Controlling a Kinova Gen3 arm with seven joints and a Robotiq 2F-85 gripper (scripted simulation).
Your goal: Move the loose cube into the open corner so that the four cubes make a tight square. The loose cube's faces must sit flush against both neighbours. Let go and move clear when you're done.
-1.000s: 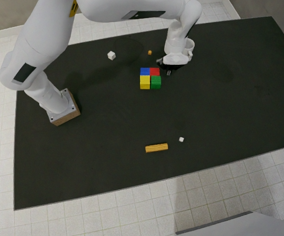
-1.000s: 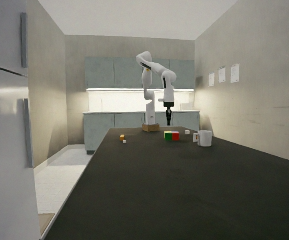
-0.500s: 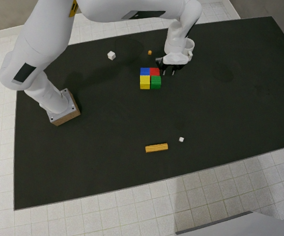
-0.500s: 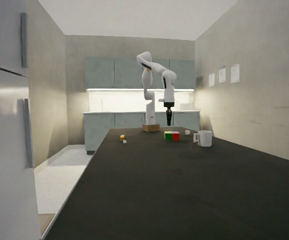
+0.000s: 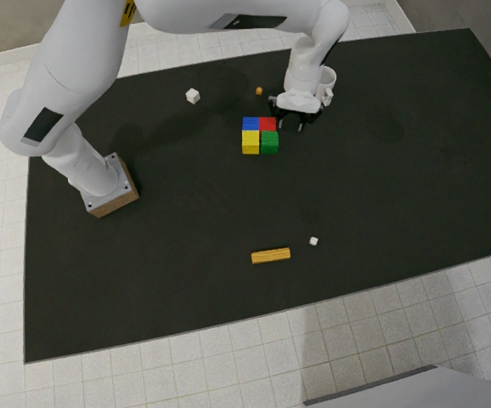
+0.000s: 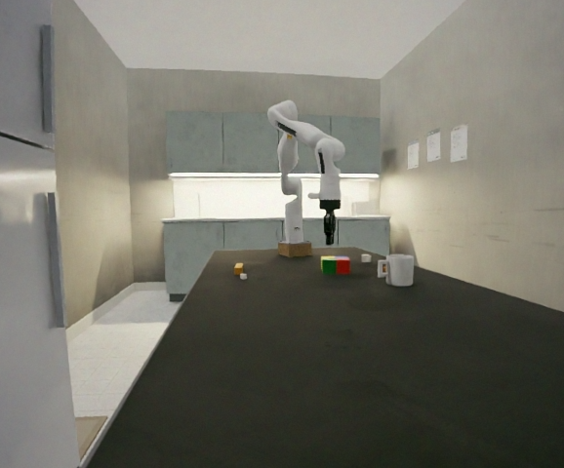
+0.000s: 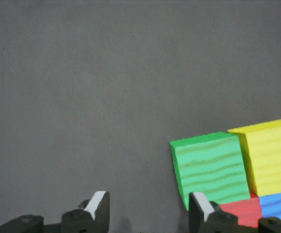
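Nearly square: just a slit between green cube (image 5: 268, 142) (image 6: 329, 266) (image 7: 210, 172) and yellow cube (image 5: 251, 142) (image 6: 325, 258) (image 7: 271, 157).
From half-spread, empty claw (image 5: 290, 126) (image 6: 329, 243) (image 7: 149, 209), probably go down-left in top view to nudge green cube.

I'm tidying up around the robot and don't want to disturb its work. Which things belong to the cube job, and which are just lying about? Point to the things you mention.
Job:
- green cube (image 5: 269, 142) (image 6: 329, 265) (image 7: 210, 170)
- yellow cube (image 5: 251, 142) (image 7: 272, 157)
- red cube (image 5: 267, 123) (image 6: 342, 265) (image 7: 242, 212)
- blue cube (image 5: 251, 123) (image 7: 280, 205)

Lying about:
- white mug (image 5: 327, 77) (image 6: 400, 270)
- orange stick (image 5: 270, 255) (image 6: 239, 268)
- small orange piece (image 5: 259, 90)
- two white blocks

I can read no lettering in any view. Print on the wall sheets (image 6: 433, 145) is too faint for me.
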